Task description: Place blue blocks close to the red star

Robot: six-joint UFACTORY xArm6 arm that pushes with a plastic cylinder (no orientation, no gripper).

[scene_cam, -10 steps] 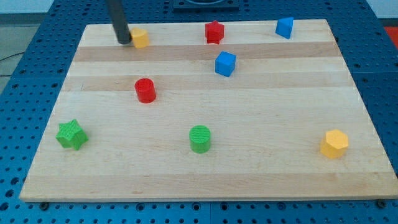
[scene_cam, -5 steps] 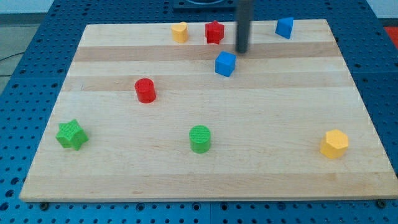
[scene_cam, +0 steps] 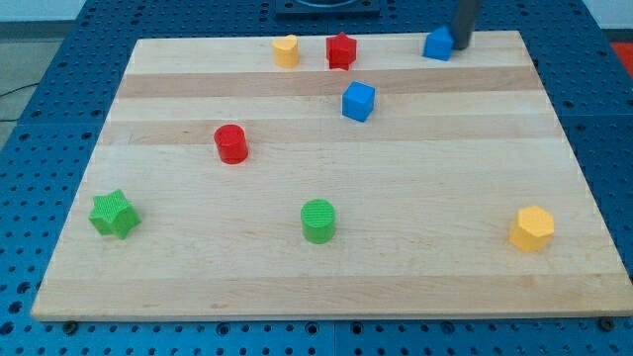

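The red star sits near the board's top edge, middle. A blue cube lies just below and right of it. A second blue block sits at the top right, further from the star. My tip touches this block's right side; the dark rod rises out of the view's top.
A small yellow block sits left of the red star. A red cylinder is at mid left, a green star at lower left, a green cylinder at lower middle, a yellow hexagon block at lower right.
My tip swept right from the top left, pushing the small yellow block toward the red star, then went to the far blue block's right side and nudged it slightly left.
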